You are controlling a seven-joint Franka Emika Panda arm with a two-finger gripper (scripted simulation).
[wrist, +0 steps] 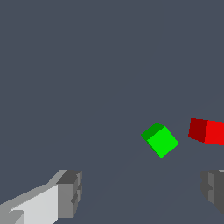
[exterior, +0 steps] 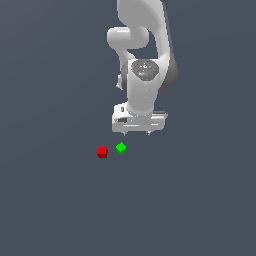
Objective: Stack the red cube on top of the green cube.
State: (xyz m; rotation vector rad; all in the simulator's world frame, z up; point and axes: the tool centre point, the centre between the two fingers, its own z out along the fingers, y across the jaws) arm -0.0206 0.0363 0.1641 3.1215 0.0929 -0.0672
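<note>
The red cube [exterior: 102,152] lies on the dark grey floor, toward the exterior view's left. The green cube [exterior: 121,148] lies just beside it on its right, turned at an angle, a small gap between them. My white gripper [exterior: 136,134] hangs above and to the right of both cubes, open and empty. In the wrist view the green cube [wrist: 160,139] and the red cube [wrist: 207,131] lie ahead of the two spread fingertips [wrist: 70,192], the red cube partly cut off by the frame's edge.
The flat dark grey floor [exterior: 60,200] stretches all around. The white arm [exterior: 145,60] rises behind the gripper.
</note>
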